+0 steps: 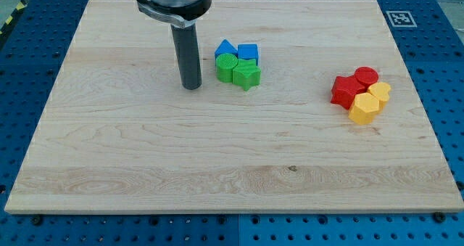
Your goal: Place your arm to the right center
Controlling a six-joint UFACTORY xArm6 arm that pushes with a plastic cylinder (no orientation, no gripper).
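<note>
In the camera view, the wooden board (232, 166) lies on a blue perforated table (29, 35). My tip (191, 87) rests on the board just to the view's left of the green-and-blue cluster, apart from it; it is a plain rod with no fingers to open or close.

That cluster counts four: a blue triangular block (225, 48), a blue cube (248, 52), a green round block (227, 67), and a green star block (247, 75), all touching.

Well to the view's right of the cluster, near the board's right centre, sit four more, touching: a red star block (346, 91), a red round block (366, 77), a yellow hexagonal block (364, 109), and another yellow block (379, 92).

Bare wood spreads between the clusters and below both. A marker tag (400, 18) sits at the board's top right corner.
</note>
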